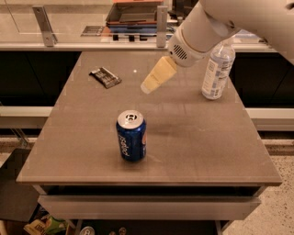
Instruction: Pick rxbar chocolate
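Observation:
The rxbar chocolate point(105, 77), a small flat bar in a dark wrapper, lies on the brown table point(193, 137) at the far left. My gripper point(149, 85), cream-coloured at the end of a white arm, hangs above the table's far middle, to the right of the bar and apart from it. It holds nothing that I can see.
A blue Pepsi can point(131, 136) stands upright at the front middle of the table. A clear water bottle point(217, 69) stands at the far right, partly behind my arm. A counter with a dark tray point(133, 13) runs behind the table.

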